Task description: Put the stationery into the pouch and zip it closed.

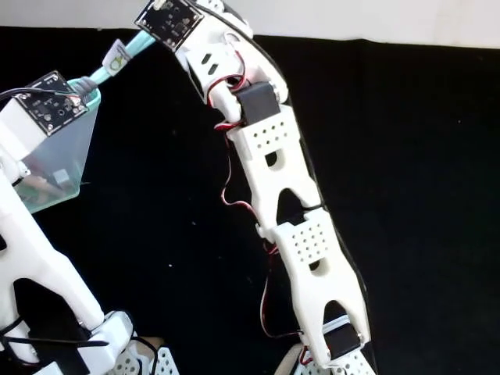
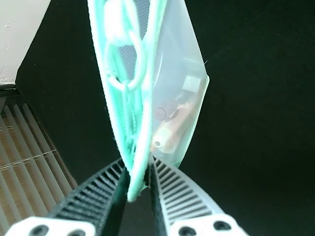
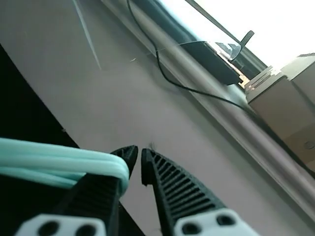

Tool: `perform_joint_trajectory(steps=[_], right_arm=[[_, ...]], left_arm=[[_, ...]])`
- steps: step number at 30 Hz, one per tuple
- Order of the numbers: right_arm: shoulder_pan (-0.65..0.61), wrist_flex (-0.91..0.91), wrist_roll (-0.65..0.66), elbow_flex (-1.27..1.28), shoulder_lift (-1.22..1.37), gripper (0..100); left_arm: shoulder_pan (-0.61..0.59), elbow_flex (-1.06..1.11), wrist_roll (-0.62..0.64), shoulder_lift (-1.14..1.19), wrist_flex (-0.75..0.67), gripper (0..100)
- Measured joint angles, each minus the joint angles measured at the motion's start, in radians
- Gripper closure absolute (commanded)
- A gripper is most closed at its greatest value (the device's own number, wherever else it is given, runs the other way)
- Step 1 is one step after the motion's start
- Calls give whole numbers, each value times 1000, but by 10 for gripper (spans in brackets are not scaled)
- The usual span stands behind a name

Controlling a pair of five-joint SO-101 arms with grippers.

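High view: the left hand (image 1: 84, 94) grips the pouch (image 1: 66, 148) at its upper end, where the teal zip edge sits. The pouch is translucent. Its long axis runs from the gripped narrow end down and toward the near left, widening to its bottom edge. Stationery (image 1: 45, 181) lies bunched at that low, wide end. I cannot tell whether the bottom edge touches the black worktop (image 1: 391, 195).

A teal strap (image 1: 117, 58) leaves the gripped end and points up and to the right, toward the far edge of the worktop. It reaches the right hand (image 1: 144, 39). The strap looks straight between the two hands and carries a small pale tag partway along.

Left wrist view: the left hand (image 2: 139, 184) is clamped on the teal zip edge, with both ribbed fingers pressed against it. The pouch (image 2: 192, 83) extends straight away from the fingers, edge-on along the zip. Stationery (image 2: 170, 130) shows through the clear wall as tan and dark pieces. A loop of teal cord (image 2: 130, 59) lies along the zip side.

Right wrist view: the right hand (image 3: 139, 160) has its fingers drawn together on the teal strap (image 3: 54, 162), leaving a sliver of gap at the tips. The strap crosses one finger and ends at its inner edge. Behind are a grey ledge (image 3: 147, 98), a dark cable (image 3: 187, 88) and a cardboard box (image 3: 290, 113).
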Motion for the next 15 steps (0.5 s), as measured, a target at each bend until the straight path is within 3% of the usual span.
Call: perform_joint_trajectory(steps=[8, 15], right_arm=[[0, -28, -2, 0, 11, 993], [-2, -158, -133, 123, 11, 993]], left_arm=[[0, 0, -2, 0, -2, 994], [0, 0, -2, 0, -2, 994]])
